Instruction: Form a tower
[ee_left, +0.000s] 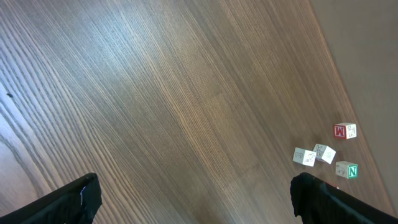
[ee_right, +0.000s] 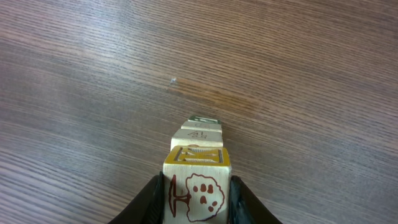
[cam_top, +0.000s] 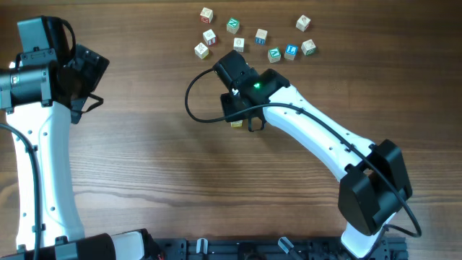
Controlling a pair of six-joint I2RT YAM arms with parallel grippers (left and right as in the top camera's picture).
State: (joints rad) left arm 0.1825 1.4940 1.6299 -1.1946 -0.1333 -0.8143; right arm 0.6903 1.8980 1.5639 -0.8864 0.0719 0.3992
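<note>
The right gripper (ee_right: 198,200) is clamped on a cube (ee_right: 198,180) with a red tree picture, held directly over the tower (ee_right: 200,132), probably so the sides line up before release. Whether they touch is unclear. The tower stands mid-tabletop (cam_top: 144,166), short of the loose cubes (cam_top: 260,36) by the far edge. The left gripper (ee_left: 193,196) hangs wide open and empty near the left edge, clear of the work.

Left arm (cam_top: 40,144) along 9 o'clock edge, left end effector (ee_left: 196,208) jaws spread wide. Right arm (cam_top: 317,137) extended from 5 o'clock toward centre, right end effector (ee_right: 198,200) clamped on cube (ee_right: 198,183).
</note>
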